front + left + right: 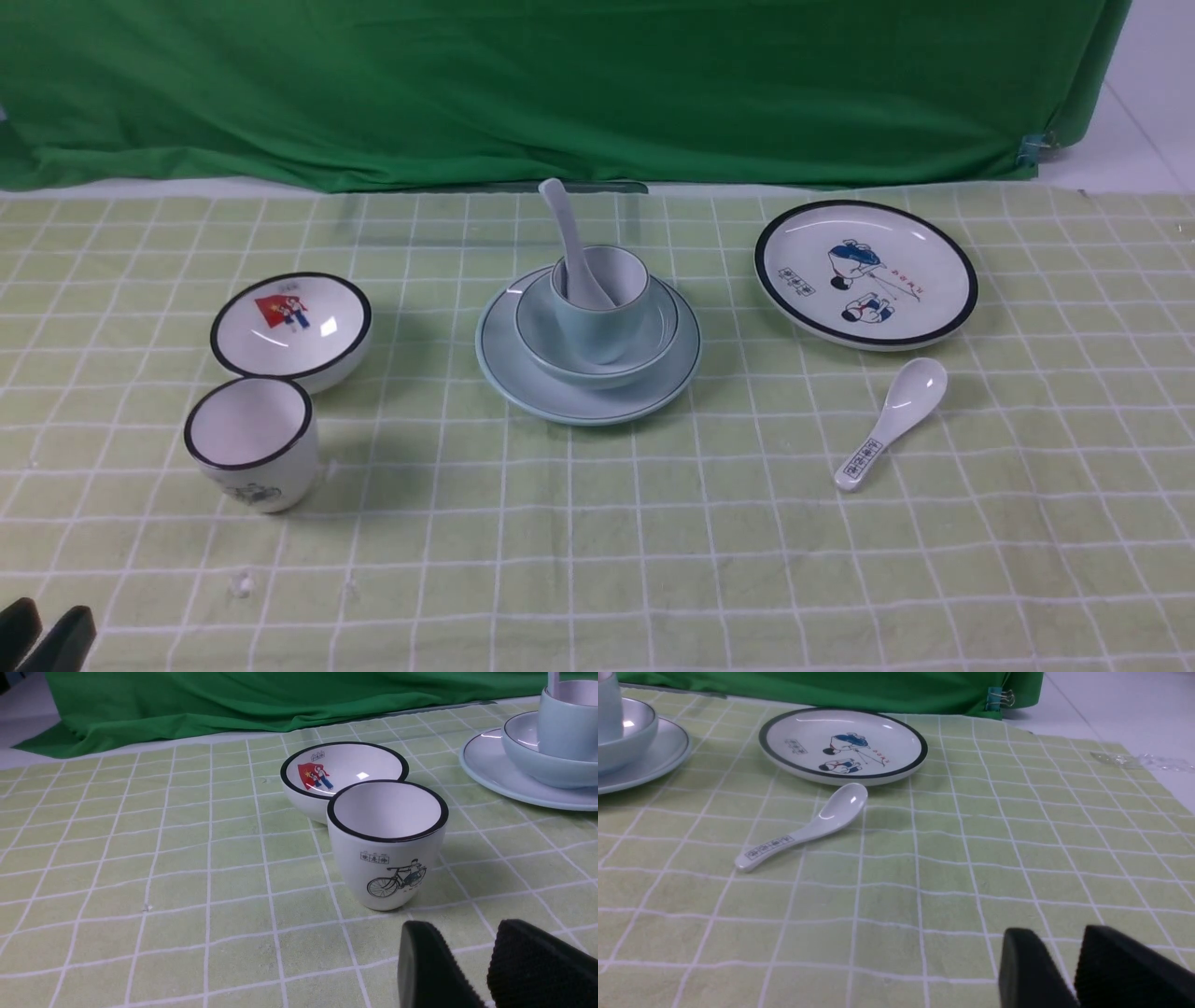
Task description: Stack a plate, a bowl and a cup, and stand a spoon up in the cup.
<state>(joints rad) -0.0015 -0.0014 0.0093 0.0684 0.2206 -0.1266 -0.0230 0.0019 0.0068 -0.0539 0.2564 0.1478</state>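
Note:
The pale blue-green plate (551, 392) lies at the middle of the checked cloth. The bowl (560, 355) sits on it, the cup (597, 327) stands in the bowl, and the plain spoon (568, 233) stands in the cup with its handle leaning back-left. The left wrist view shows this stack's edge, with the cup (565, 728) above the bowl (537, 767). My left gripper (45, 623) (460, 931) is low at the near left corner. Its jaws stand a narrow gap apart and hold nothing. My right gripper (1052, 935) shows only in its wrist view, also narrowly apart and empty.
A white black-rimmed bowl (291, 327) and a white printed cup (252, 443) stand to the left. A white cartoon plate (865, 273) and a printed-handle spoon (892, 420) lie to the right. A green curtain (560, 84) hangs behind the table.

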